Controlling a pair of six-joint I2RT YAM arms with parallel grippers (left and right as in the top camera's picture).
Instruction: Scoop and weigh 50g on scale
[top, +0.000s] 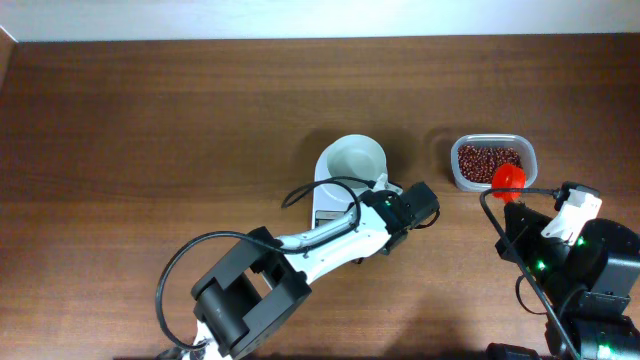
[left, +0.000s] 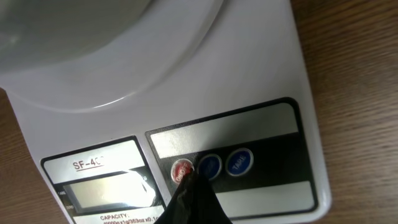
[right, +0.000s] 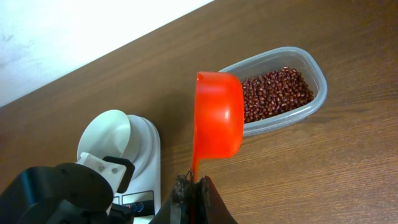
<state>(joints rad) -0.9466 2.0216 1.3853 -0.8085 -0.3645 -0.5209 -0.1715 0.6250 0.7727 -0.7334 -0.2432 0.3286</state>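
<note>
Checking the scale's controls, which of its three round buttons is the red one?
The button nearest the display, by the left end effector's tip; the middle button and the end button are blue.

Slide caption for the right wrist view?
Right hand grips the red scoop by its handle at the clear container of beans; the scale and bowl stand nearby.

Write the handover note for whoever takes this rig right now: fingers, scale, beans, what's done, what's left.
Left gripper: fingers shut, tip at the red button of the scale.
Right gripper: shut on the red scoop, held by the clear container; its contents can't be seen.
White bowl sits on the scale, empty; display looks blank.
Beans are in the container.
Done: scoop in hand. Left: scoop beans into the bowl up to 50g.
</note>
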